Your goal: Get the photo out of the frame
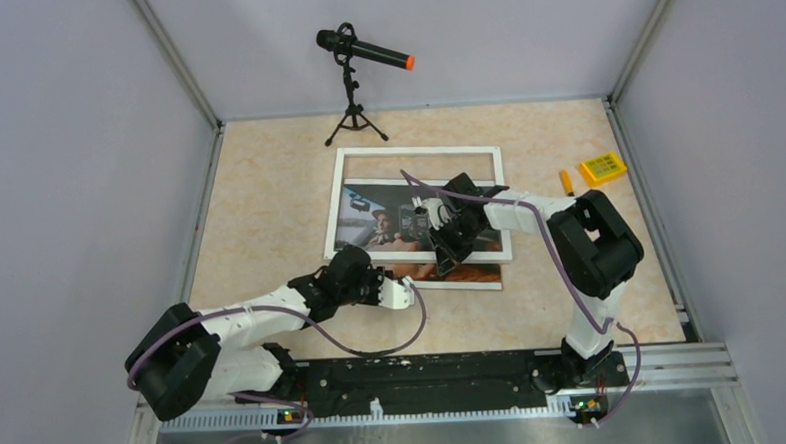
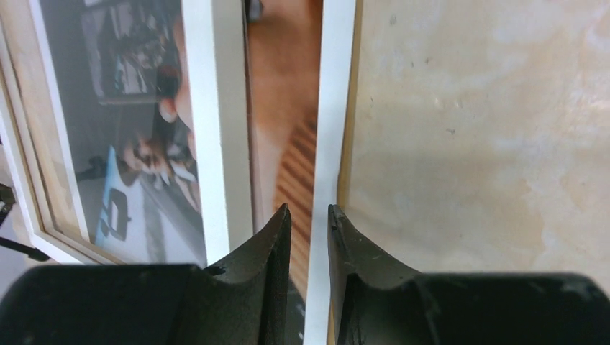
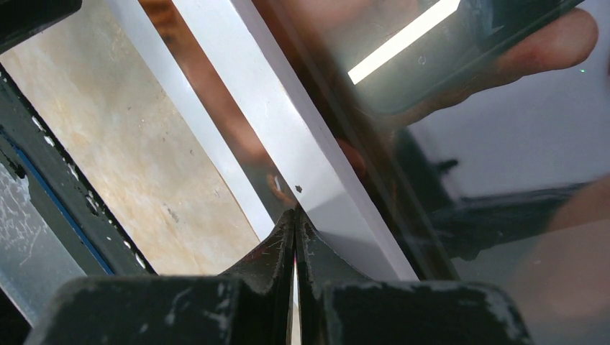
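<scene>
Two jaws of the left gripper stand slightly apart, astride the white border of the photo; no firm pinch shows. The right gripper is pressed together, its tips bearing on the white near rail of the frame. From above, the photo lies partly out of the frame, a strip jutting toward 6 o'clock and the rest under the rails, all flat on the table.

The step in hand looks like drawing the print out toward 6 o'clock. Done well, the left jaws would close squarely on the border and pull low and straight along the table, so the sheet neither buckles nor creases, with the right tips pinning the frame so that it cannot slide along.

Only the left wrist view shows the gap between the jaws; from above the wrist hides it. Only the top view shows how much print is out, plus a microphone at 12 o'clock and a yellow block at 2 o'clock.
</scene>
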Controlling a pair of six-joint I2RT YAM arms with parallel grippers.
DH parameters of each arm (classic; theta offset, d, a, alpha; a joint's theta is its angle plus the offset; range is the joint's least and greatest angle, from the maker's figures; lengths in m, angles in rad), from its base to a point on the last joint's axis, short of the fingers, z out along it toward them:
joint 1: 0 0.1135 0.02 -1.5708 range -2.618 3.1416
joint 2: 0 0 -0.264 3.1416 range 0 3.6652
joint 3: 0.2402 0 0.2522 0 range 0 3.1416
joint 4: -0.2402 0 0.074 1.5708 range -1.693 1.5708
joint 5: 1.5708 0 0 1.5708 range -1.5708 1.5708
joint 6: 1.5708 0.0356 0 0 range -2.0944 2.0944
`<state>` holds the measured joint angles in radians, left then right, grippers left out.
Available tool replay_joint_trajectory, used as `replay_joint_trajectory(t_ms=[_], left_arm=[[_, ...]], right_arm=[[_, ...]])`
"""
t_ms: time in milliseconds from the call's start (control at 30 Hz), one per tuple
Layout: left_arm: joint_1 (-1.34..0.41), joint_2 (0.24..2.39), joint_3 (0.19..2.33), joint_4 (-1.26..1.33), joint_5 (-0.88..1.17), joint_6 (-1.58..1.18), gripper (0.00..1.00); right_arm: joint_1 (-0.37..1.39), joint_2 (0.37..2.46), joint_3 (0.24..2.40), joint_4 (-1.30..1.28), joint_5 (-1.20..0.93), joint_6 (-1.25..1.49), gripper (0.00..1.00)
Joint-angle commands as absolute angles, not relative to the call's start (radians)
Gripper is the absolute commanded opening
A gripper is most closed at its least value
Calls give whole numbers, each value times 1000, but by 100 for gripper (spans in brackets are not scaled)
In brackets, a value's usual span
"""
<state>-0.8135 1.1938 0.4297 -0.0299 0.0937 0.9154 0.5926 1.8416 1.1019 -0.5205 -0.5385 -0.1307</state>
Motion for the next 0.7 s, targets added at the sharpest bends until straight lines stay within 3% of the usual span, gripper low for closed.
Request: replay_joint_trajectory(t_ms=[0, 167, 367, 667], left_arm=[[-815, 1205, 484, -43, 175, 906, 30], [-813, 1247, 507, -34, 173, 886, 30], [-813, 1271, 506, -47, 204, 905, 38], [-813, 1339, 534, -20, 155, 869, 35]], right_arm=[[597, 1912, 1078, -523, -401, -188, 0], [596, 1914, 1081, -524, -401, -190, 0], [596, 1920, 1085, -525, -402, -195, 0], [597, 1916, 1075, -528, -397, -209, 0]])
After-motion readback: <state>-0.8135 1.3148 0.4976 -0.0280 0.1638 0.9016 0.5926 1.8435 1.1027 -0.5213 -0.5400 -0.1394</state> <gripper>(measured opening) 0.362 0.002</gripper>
